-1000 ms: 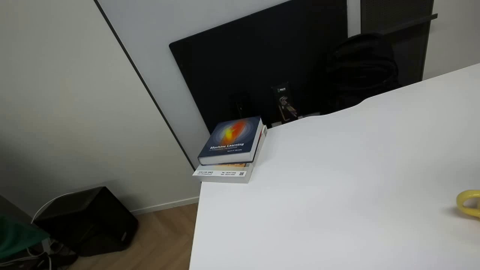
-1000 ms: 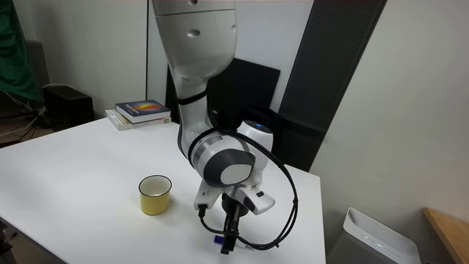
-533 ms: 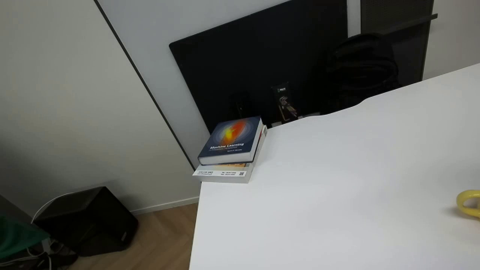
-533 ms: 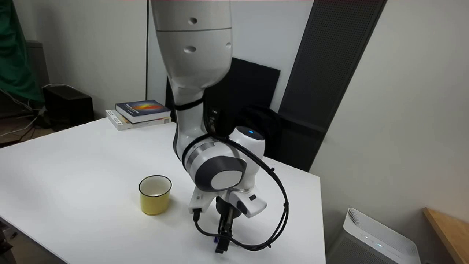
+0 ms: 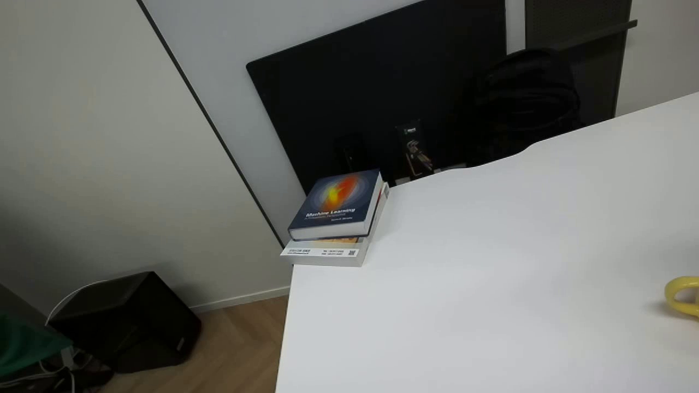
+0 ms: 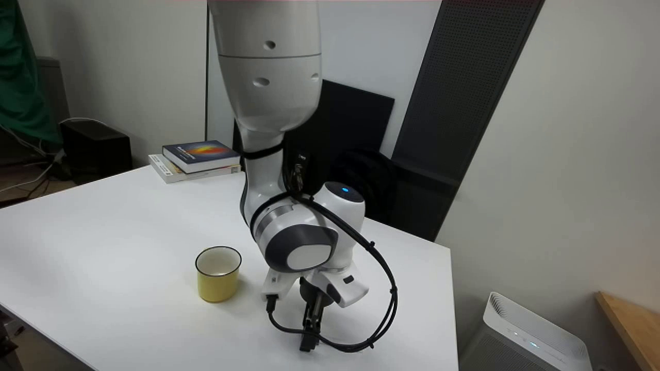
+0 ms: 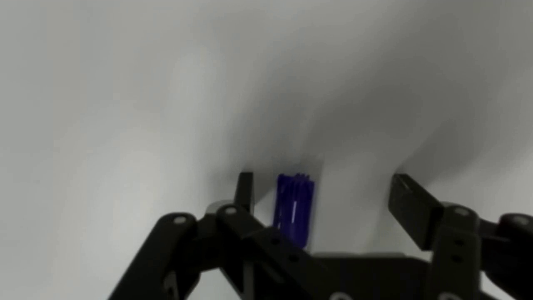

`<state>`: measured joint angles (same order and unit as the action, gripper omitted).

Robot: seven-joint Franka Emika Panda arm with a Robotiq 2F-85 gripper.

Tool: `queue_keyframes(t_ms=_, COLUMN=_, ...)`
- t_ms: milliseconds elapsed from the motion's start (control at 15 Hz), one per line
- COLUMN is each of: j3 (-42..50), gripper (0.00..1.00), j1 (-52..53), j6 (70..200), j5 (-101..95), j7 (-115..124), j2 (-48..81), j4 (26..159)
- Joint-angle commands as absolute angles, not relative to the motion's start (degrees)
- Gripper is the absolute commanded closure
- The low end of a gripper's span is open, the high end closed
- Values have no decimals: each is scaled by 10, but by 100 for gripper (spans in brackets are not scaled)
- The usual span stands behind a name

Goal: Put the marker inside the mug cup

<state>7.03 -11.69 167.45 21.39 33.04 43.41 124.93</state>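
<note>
The marker's blue-purple cap (image 7: 294, 208) lies on the white table between the open fingers of my gripper (image 7: 322, 187) in the wrist view. The cap is closer to the left finger (image 7: 245, 189), with a small gap, and a wide gap separates it from the right finger (image 7: 410, 204). The rest of the marker is hidden behind the gripper. In an exterior view my gripper (image 6: 308, 342) is low at the table and hides the marker. The yellow mug (image 6: 217, 283) with a dark rim stands upright left of the gripper; its handle (image 5: 674, 297) shows at an exterior view's edge.
Two stacked books (image 6: 198, 159) lie at the table's far corner and show in both exterior views (image 5: 336, 218). A black cable (image 6: 381, 268) loops beside the wrist. A white appliance (image 6: 526, 335) stands off the table's right edge.
In an exterior view the arm and gripper have shifted left, towards the mug's side, and stay low. The marker, partly visible before, is now hidden behind the gripper there. The mug has not moved.
</note>
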Motion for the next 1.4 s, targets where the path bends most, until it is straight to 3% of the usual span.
queue_keyframes(t_ms=0, j3=67, gripper=48, j1=-119, j6=1693, j5=243, j7=320, j2=451, j4=1242)
queue_keyframes(t_ms=467, j3=98, gripper=95, j1=-90, j6=1677, j5=248, j7=349, j2=458, j4=1226)
queue_keyframes(t_ms=533, j3=108, gripper=99, j1=-78, j6=1673, j5=245, j7=358, j2=457, j4=1222)
queue_keyframes(t_ms=600, j3=117, gripper=94, j1=-68, j6=1667, j5=242, j7=367, j2=457, j4=1219)
queue_keyframes(t_ms=1333, j3=158, gripper=94, j1=26, j6=1645, j5=219, j7=408, j2=426, j4=1215)
